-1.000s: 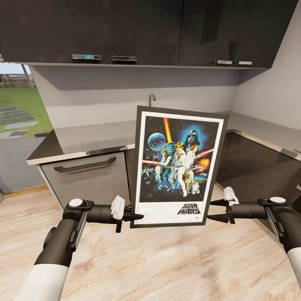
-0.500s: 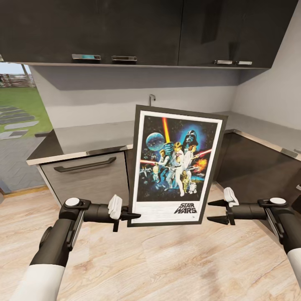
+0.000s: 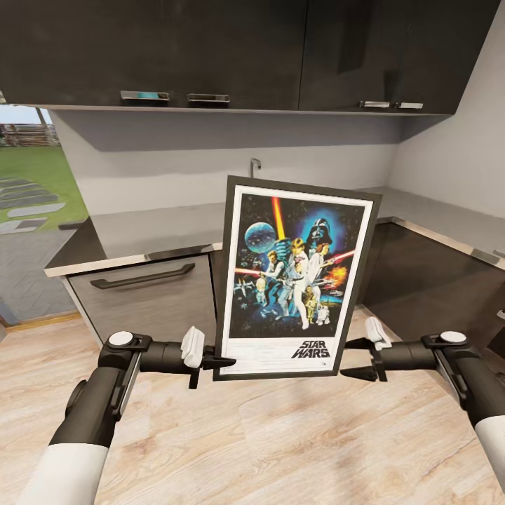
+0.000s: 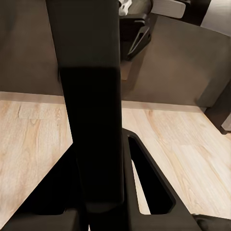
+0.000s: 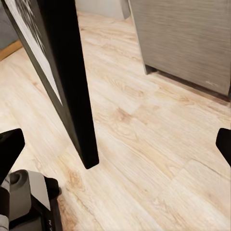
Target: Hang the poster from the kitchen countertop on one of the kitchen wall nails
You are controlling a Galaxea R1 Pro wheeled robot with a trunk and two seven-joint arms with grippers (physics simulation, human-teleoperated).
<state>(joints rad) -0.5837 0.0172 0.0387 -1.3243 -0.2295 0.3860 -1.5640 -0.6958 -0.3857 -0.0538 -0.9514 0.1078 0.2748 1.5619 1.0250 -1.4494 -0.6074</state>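
At the left, my left gripper [image 3: 223, 362] pinches the lower left corner of the poster [image 3: 294, 277], holding it upright over the wood floor [image 3: 280, 442], in front of the countertop [image 3: 161, 231]. To the right, my right gripper [image 3: 354, 358] has slid in closer to the frame's lower right corner, fingers spread wide, touching nothing. I judge a second grip is coming, steadying the poster before hanging.

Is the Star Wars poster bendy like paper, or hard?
Probably hard: the poster stands straight though the left hand pinches only a bottom corner. Its frame suggests stiffness. It leans slightly, so it might swing; the right hand is open.
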